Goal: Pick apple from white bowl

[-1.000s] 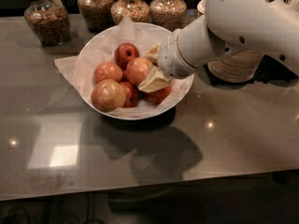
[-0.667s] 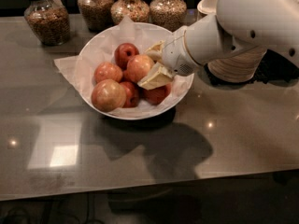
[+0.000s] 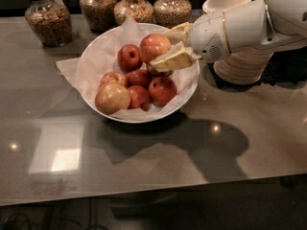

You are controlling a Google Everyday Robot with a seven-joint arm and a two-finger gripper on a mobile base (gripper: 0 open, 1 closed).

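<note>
The white bowl, lined with crinkled white paper, stands on the table at centre left. My gripper reaches in from the right over the bowl's far right side. Its tan fingers are shut on the large light red-orange apple and hold it just above the other fruit. Still in the bowl are a small dark red apple, a yellow-tan apple at the front left, and several red apples.
Several glass jars of grains line the back of the table. A stack of tan paper bowls stands right of the white bowl, under my arm. The table's front edge runs along the bottom.
My gripper has moved up and to the right with the light red-orange apple in it. The apple has come off the pile. Some of the other apples have shifted a little.
</note>
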